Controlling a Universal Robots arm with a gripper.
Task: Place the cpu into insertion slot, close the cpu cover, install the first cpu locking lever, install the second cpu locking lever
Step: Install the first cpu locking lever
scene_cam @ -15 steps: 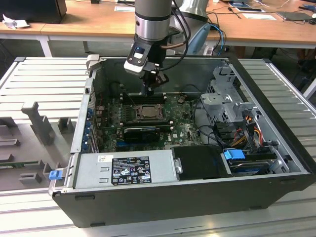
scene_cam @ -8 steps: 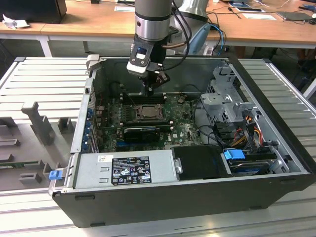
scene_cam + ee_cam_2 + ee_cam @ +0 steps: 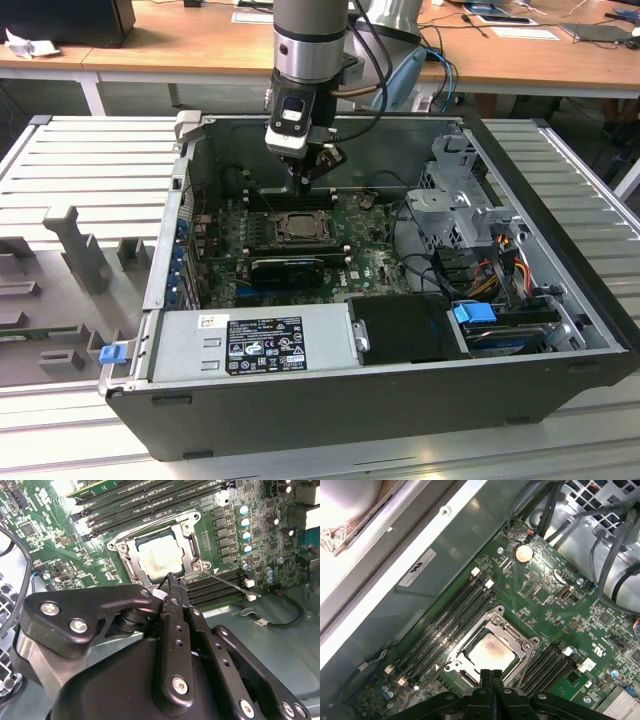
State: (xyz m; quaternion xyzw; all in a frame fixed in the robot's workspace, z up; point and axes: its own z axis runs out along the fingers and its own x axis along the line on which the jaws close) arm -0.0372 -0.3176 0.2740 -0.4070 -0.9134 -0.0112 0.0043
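The cpu [image 3: 160, 560] lies flat in the insertion slot [image 3: 451, 667], its pale top showing through the square opening of the cpu cover [image 3: 192, 542]. The cover looks folded down over the chip. In the second wrist view a thin locking lever [image 3: 231, 584] juts out from a corner of the slot and crosses the memory slots [image 3: 215, 589] beside it, so it seems not yet latched. The gripper [image 3: 172, 580] hovers just above the slot's far edge, its fingers [image 3: 172, 597] pinched together with nothing between them. The main risk, as I judge it, is the closed tip coming down on the cover or the chip instead of the lever. That could scratch the metal top or push the cpu askew on its contacts. A push that meets the thin rod off-centre could slide off it and strike the memory slots or the small components around the slot. It could also bend the lever rather than hook it. If the cover is not fully seated, forcing the lever might jam it. The memory slots beside the slot leave the arm little room to correct.
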